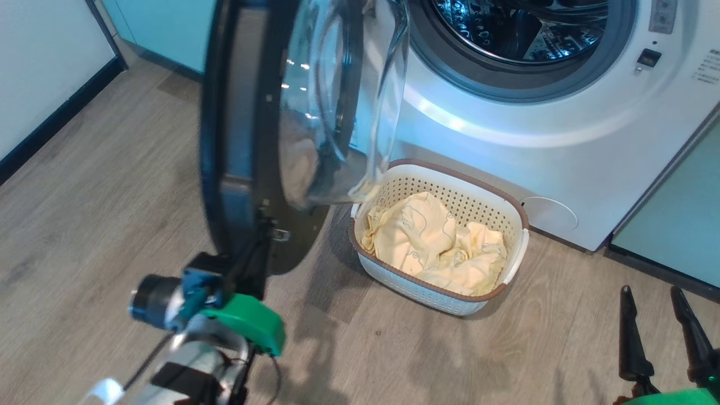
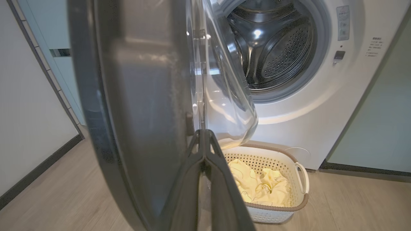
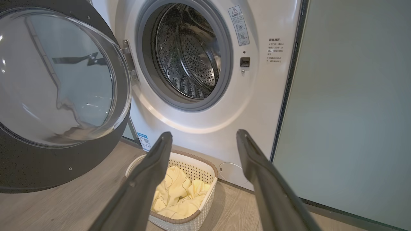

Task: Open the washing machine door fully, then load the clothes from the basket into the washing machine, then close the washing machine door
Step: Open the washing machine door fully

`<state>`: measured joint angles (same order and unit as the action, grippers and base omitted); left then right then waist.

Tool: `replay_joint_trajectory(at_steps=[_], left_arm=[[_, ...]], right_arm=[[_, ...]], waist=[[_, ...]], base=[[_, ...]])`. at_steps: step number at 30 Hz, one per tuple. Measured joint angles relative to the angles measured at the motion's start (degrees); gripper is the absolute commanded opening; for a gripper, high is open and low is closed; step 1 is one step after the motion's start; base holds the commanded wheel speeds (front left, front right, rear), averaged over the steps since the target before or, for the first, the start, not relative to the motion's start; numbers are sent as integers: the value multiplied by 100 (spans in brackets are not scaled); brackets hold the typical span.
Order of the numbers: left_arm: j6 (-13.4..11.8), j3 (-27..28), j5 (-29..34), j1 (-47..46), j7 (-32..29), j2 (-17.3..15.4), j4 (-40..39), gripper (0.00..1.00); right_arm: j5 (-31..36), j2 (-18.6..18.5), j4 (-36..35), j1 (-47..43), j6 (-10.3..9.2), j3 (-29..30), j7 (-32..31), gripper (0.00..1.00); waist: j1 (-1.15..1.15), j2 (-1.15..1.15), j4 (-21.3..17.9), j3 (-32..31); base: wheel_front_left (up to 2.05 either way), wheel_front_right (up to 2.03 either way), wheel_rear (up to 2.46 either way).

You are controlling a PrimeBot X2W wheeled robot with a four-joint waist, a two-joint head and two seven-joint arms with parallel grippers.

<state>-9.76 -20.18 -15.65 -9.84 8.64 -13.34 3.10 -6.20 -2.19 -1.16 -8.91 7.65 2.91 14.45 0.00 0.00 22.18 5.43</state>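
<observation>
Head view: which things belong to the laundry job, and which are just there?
Job: washing machine, washing machine door, basket, clothes.
Just there: pale green cabinet, wood floor, white wall.

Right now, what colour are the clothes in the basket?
The clothes are pale yellow, clearest in head view.

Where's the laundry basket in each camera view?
Head view: basket centre-right, below the drum mouth.
Left wrist view: basket lower right.
Right wrist view: basket bottom centre.
Shared landmark: the drum mouth sits above the basket in all three.
</observation>
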Motion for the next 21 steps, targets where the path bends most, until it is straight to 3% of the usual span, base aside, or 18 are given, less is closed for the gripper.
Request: replay_joint_trajectory(at_steps=[11, 21], left_arm=[[-109, 558, -59, 25, 371, -314, 414, 0], [0, 920, -174, -293, 559, -386, 1143, 0]], right_arm=[[47, 0, 0, 12, 0, 7, 0, 100], [133, 0, -3, 112, 0, 30, 0, 100]], waist=[[0, 0, -6, 76], [1, 0, -29, 237]], base=[[0, 0, 0], [0, 0, 0]])
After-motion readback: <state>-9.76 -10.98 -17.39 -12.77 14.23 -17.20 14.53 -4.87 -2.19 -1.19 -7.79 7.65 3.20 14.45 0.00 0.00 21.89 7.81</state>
